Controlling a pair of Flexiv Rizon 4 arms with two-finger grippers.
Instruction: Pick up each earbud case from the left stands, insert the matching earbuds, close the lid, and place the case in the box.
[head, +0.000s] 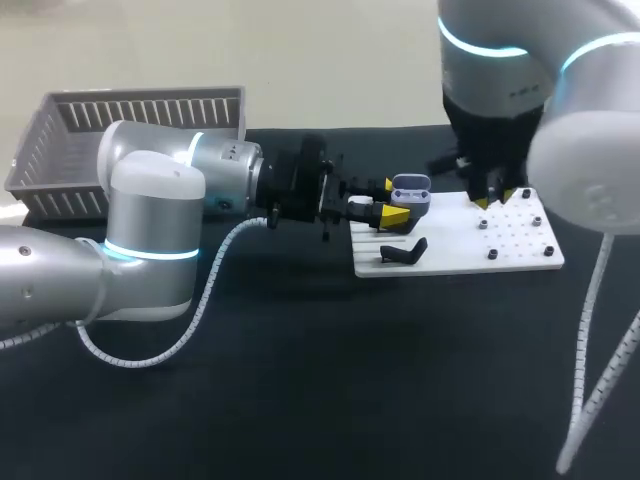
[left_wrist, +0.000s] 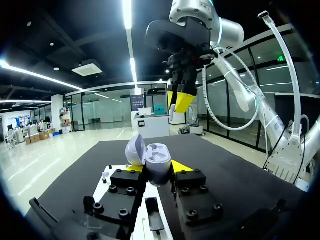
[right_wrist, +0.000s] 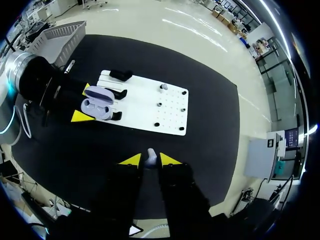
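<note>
Just one earbud case (left_wrist: 156, 159) shows anywhere. It sits clamped between the two yellow tips of the left gripper (left_wrist: 157, 169), one tip against each flank, with its lid swung up. In the head view it hangs over the left end of the white board (head: 450, 250).

One earbud (right_wrist: 150, 157), small and white, is pinched between the narrow-set tips of the right gripper (right_wrist: 149, 160). Both wrist views show it; the head view gives no more than dark fingers there. The left wrist view gives the case's pale hollow interior. In that view the right gripper hangs higher up and beyond the case, apart from it.

From the right wrist view I count three dark stands (right_wrist: 120, 75) at the board's left end, two of them just beside the held case. The head view shows only one of them clear of the gripper. The right wrist view also gives six small pegs (right_wrist: 182, 109) on the board's right half, five dark and one pale-topped, too small to tell further.

One slatted grey basket (head: 140, 125) stands at the table's far left corner, behind the left arm and well apart from the board. The black table (head: 300, 380) runs wide around the board on all sides, widest toward the near edge.
</note>
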